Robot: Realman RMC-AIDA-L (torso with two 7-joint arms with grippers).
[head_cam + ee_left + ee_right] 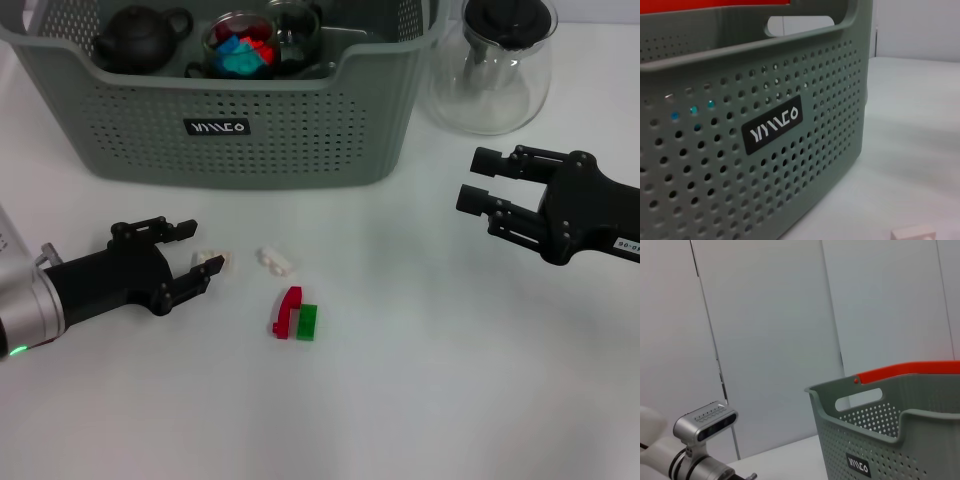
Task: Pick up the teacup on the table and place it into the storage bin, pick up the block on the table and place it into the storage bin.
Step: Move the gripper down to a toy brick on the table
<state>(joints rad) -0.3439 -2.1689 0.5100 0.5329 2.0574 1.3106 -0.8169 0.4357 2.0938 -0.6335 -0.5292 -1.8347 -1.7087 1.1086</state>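
My left gripper (195, 258) is spread open just beside a white block (212, 260) on the table (430, 400); I should straddle it squarely before closing. The bin (300, 130) stands beyond. My right gripper (478, 180) hovers open, empty.

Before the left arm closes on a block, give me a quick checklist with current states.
1. Left tool open: ok.
2. White block between its fingers: not yet, it lies at the fingertips.
3. Other blocks apart from the grasp: ok; second white block and red-and-green blocks lie beside it.
4. Storage bin free room: cannot tell; teapot and glass cup are already inside.
5. Right tool out of the way: ok, open near the glass pitcher.
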